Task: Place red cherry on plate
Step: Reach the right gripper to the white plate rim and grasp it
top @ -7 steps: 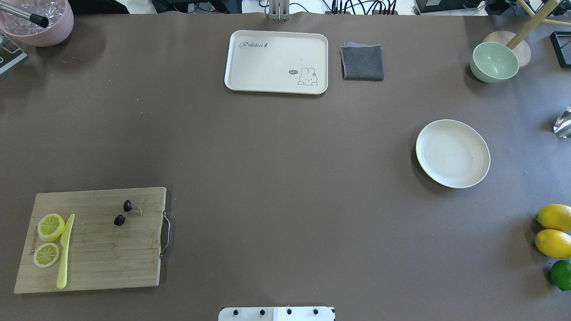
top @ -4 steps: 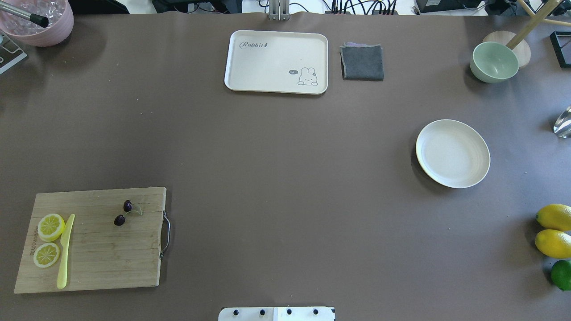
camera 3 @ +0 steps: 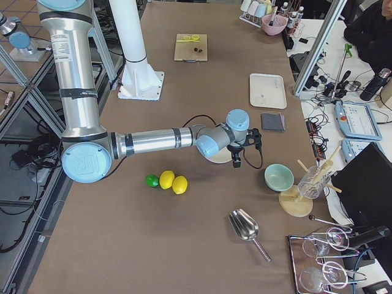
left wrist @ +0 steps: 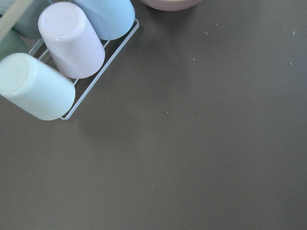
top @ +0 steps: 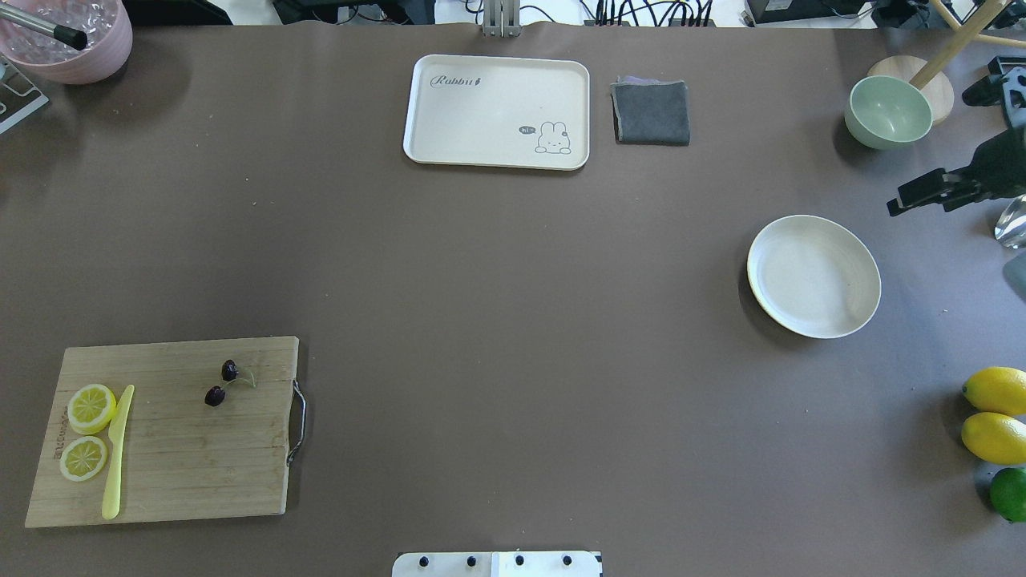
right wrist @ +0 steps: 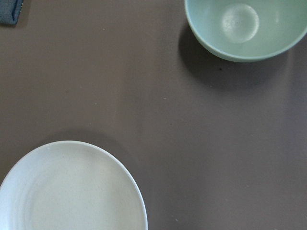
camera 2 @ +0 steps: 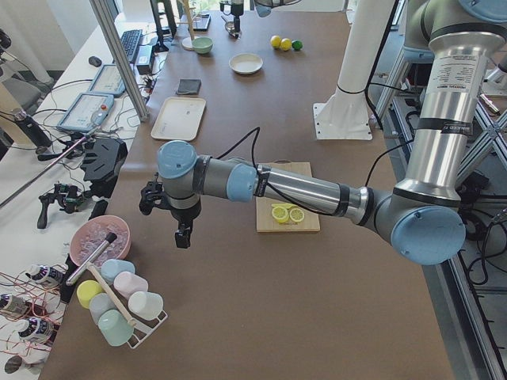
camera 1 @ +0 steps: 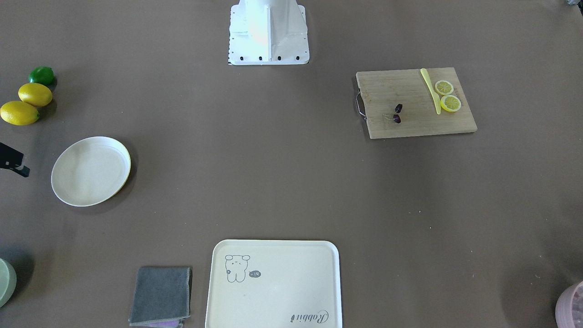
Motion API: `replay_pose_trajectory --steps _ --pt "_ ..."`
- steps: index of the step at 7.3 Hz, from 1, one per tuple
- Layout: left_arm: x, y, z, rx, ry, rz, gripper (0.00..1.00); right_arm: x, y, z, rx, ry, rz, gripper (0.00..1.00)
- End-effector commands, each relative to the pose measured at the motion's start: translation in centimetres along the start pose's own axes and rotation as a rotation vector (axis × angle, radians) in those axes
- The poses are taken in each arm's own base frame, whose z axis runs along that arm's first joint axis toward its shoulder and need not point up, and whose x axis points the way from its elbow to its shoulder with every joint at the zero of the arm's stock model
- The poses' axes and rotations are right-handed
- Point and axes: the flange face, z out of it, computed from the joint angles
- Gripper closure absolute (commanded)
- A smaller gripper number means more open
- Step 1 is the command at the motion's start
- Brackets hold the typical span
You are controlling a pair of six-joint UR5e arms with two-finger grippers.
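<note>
The red cherry (top: 222, 383), two tiny dark maroon fruits on pale stems, lies on a wooden cutting board (top: 184, 465) at the near left; it also shows as the cherry (camera 1: 397, 114) in the front view. The round cream plate (top: 813, 276) sits bare at the right, far from the cherry. My right gripper (top: 934, 151) hovers between the plate (right wrist: 72, 191) and a green bowl (right wrist: 244, 26), its fingers spread open and holding nothing. My left gripper (camera 2: 165, 226) hangs over the table's left end near a cup rack; it is empty, but I cannot tell whether it is open.
Two lemon slices (top: 88, 429) and a yellow knife (top: 116, 453) share the board. A rabbit tray (top: 497, 110) and grey cloth (top: 651, 112) sit at the far edge. Lemons (top: 994, 413) and a lime lie near right. Upturned cups (left wrist: 72, 38) fill a rack at far left.
My right gripper has come into the overhead view at the right edge, beside the green bowl. The cherry, the plate and the board have not moved.
</note>
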Motion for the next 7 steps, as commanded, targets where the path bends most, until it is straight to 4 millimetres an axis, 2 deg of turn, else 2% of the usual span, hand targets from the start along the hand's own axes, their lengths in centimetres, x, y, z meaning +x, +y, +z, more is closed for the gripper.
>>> replay_pose_trajectory --steps 1,3,4,5,6,7 --pt "0.2 -0.3 -0.2 0.022 0.004 -0.034 0.02 0.1 3.0 7.3 0.113 -0.032 0.005 0.00" --pt "0.4 -0.6 -0.5 0.025 0.004 -0.035 0.02 0.4 5.1 6.9 0.048 -0.108 0.017 0.00" --pt "0.3 -0.6 -0.4 0.024 0.004 -0.036 0.02 0.0 5.9 6.0 0.039 -0.129 0.009 0.13" --pt "0.4 -0.6 -0.5 0.027 0.004 -0.033 0.02 0.0 6.2 5.8 0.039 -0.131 0.004 0.48" --pt "0.4 -0.6 -0.6 0.028 0.003 -0.034 0.02 0.0 6.5 6.0 0.034 -0.128 0.003 0.68" --pt "0.2 -0.6 -0.8 0.032 0.002 -0.037 0.02 0.1 6.9 6.4 0.030 -0.121 0.001 0.68"
